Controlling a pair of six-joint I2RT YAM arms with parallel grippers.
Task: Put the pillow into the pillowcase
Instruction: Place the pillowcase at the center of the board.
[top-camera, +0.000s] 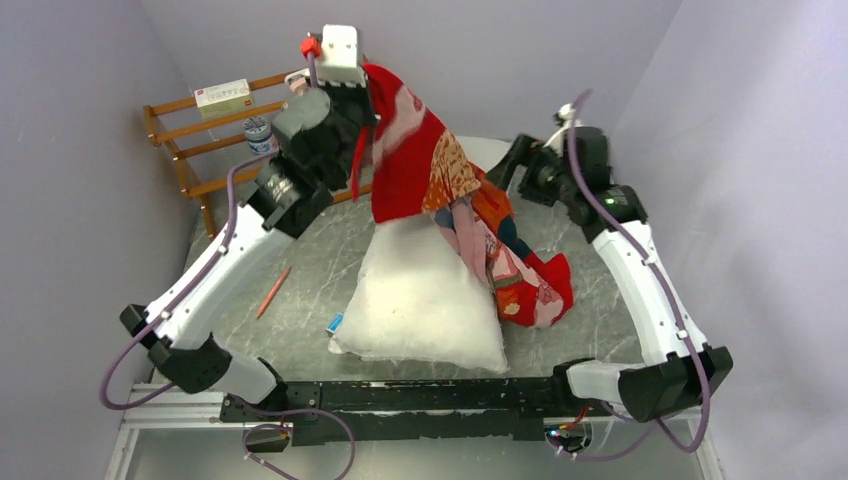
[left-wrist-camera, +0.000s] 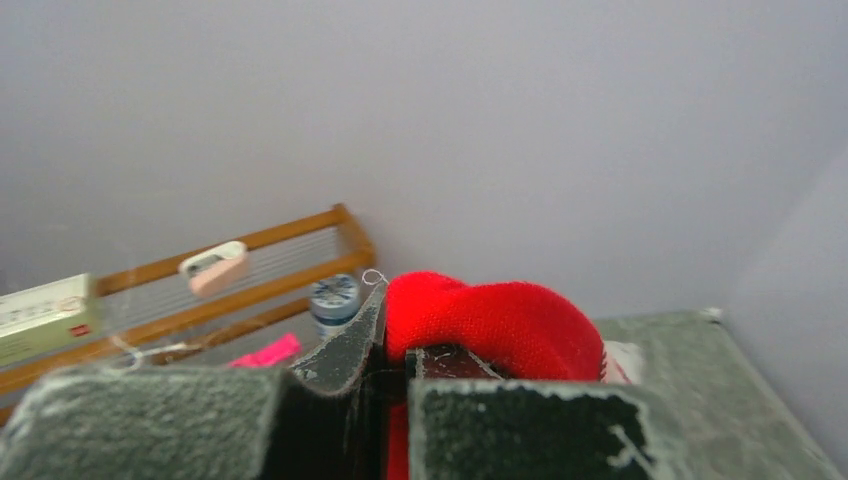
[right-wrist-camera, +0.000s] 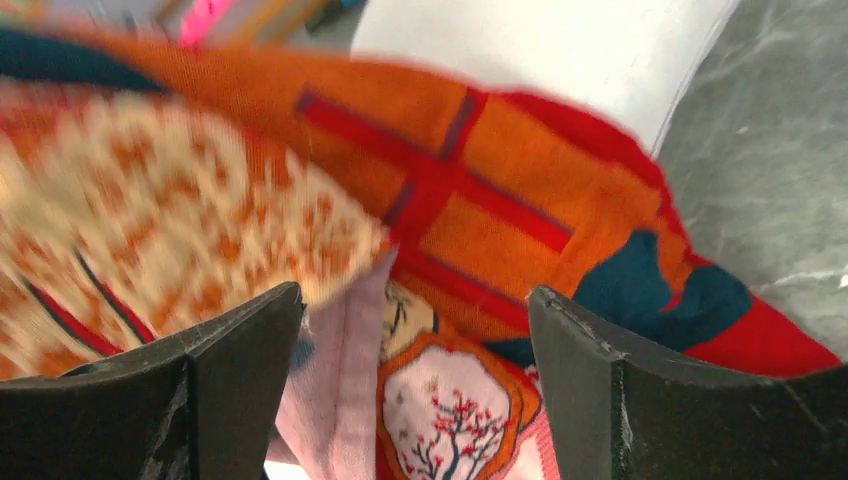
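Barely begun: the pillow (top-camera: 420, 300) lies bare on the bench (top-camera: 310, 270), outside the pillowcase (top-camera: 405, 165). The left hand (left-wrist-camera: 392, 352), held high, is clenched on the pillowcase's red edge. The right hand (right-wrist-camera: 415, 325) is released above loose fabric. All stuffing is left.

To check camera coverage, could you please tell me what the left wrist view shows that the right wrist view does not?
Only the left wrist: the left gripper shut on cloth, and the plain pale grey wall behind it. Only the right wrist: the open right gripper and the plump white fabric pillow. Both: the red cartoon-printed fabric pillowcase and the grey marbled table.
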